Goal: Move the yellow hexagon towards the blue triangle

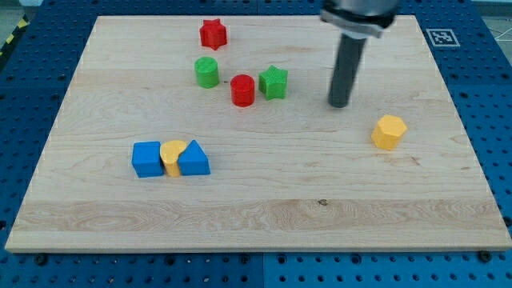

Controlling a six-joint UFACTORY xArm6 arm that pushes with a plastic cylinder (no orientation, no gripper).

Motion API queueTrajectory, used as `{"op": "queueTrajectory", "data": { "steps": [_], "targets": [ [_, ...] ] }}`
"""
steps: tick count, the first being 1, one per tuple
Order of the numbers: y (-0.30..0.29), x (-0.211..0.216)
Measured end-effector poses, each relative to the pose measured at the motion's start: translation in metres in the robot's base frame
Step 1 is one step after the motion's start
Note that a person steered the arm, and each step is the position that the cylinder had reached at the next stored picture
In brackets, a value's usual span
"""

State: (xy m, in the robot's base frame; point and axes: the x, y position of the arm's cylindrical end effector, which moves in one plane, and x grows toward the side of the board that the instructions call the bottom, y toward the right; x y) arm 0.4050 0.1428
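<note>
Eight small coloured blocks sit on the pale wooden board [256,216], and my tip [339,103] touches none of them; being a bare dark rod, it has nothing to open or close and holds nothing. The yellow hexagon block [389,131], smooth and matte with flat facets, lies near my tip, toward the view's right and a little toward the view's bottom. The blue triangle block [194,159] is well apart from my tip, far toward the view's left and lower, pressed against a yellow rounded block [172,156] of uncertain shape, which in turn touches a blue cube [146,158].

Just to the view's left of my tip stand a green star [274,82], a red cylinder [242,90] and a green cylinder [206,72], with a red star [213,34] farther toward the view's top.

By my reading, the push has not started: the approach is in hand. Next, my tip likely needs to swing round to the hexagon's far right side, then drive it leftward across the smooth grained wood.
</note>
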Motion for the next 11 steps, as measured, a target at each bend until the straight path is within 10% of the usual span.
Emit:
{"op": "queueTrajectory", "data": {
  "steps": [5,11],
  "targets": [
    [0.147,0.062],
    [-0.123,0.056]
  ]
}}
